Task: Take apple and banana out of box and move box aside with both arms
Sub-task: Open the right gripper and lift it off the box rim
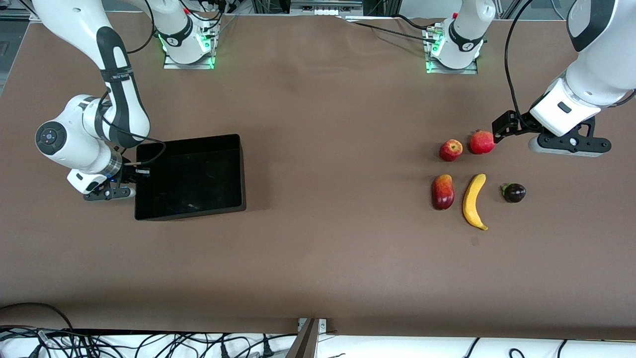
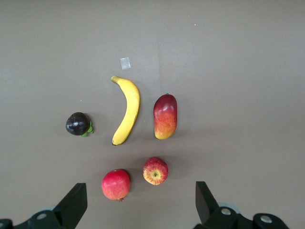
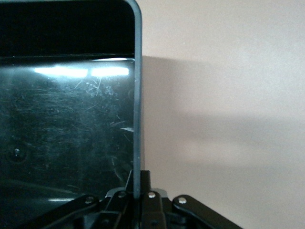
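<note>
The black box (image 1: 191, 174) sits at the right arm's end of the table, with nothing in it. My right gripper (image 1: 140, 172) is shut on the box's end wall (image 3: 137, 95), one finger on each face (image 3: 138, 183). The yellow banana (image 1: 474, 200) (image 2: 127, 110) and the streaked red apple (image 1: 450, 149) (image 2: 155, 171) lie at the left arm's end. My left gripper (image 1: 503, 127) (image 2: 140, 200) hangs open and holds nothing, above the table just beside the pomegranate (image 1: 481, 142) (image 2: 116, 184).
A red-orange mango (image 1: 443, 191) (image 2: 165, 116) lies beside the banana, nearer the box. A dark purple fruit (image 1: 514, 192) (image 2: 77, 124) lies beside the banana toward the left arm's end. A small tape scrap (image 2: 125, 63) lies off the banana's tip.
</note>
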